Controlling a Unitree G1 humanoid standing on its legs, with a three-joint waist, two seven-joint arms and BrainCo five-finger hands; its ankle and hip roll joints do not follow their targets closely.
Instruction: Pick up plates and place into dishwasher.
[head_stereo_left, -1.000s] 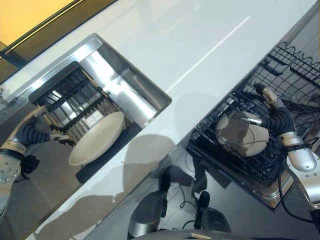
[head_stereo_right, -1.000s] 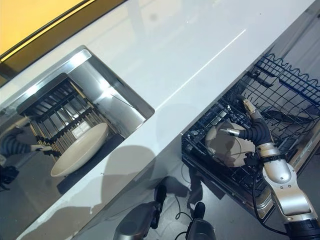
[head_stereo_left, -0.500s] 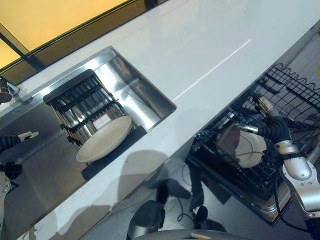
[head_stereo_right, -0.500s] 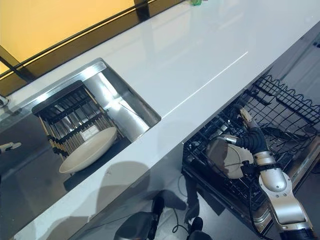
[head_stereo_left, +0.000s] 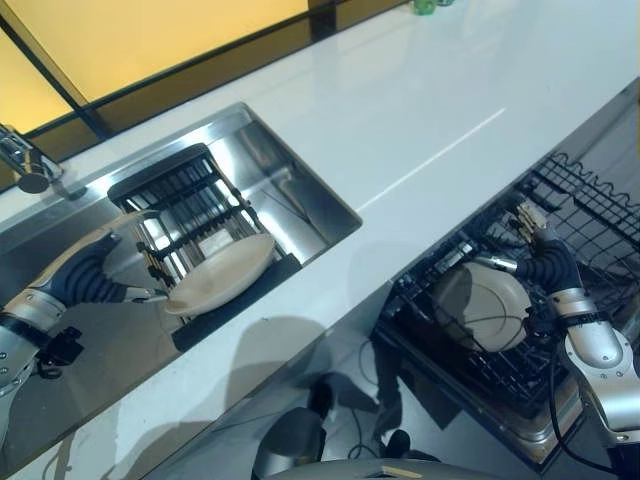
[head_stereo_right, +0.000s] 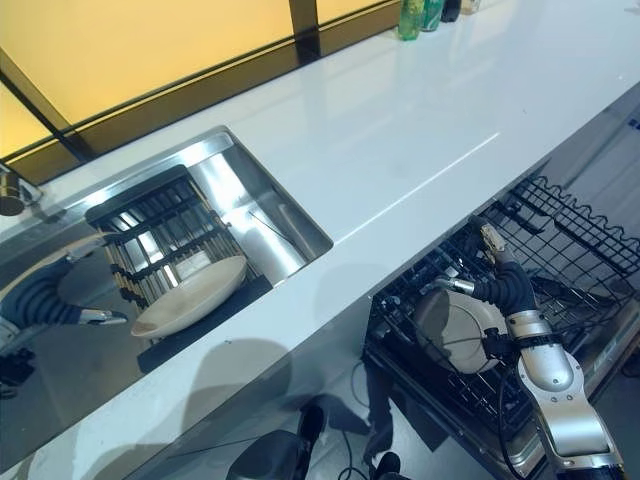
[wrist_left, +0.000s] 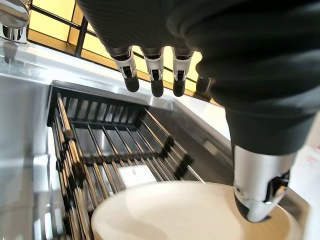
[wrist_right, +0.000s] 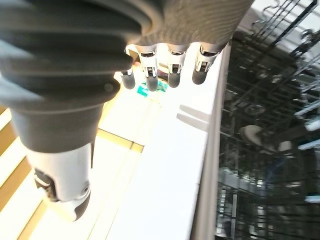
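Cream plate (head_stereo_left: 222, 272) lies just beyond the open left hand (head_stereo_left: 95, 277).

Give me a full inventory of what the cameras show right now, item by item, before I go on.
Plate in sink: 1, cream, leaning on the black rack in the sink.
Plate in dishwasher: 1, cream, lying in the dishwasher basket.
Sink rack: 1, black, inside the sink.
Sink: 1, steel, set in the counter on the robot's left.
Tap: 1, steel, behind the sink.
Dishwasher basket: 1, black wire, pulled out below the counter on the robot's right.
Counter: 1, white.
Bottles: a few, at least two green, at the counter's far edge.
Left hand: open, over the sink beside the plate.
Right hand: open, at the plate in the basket.
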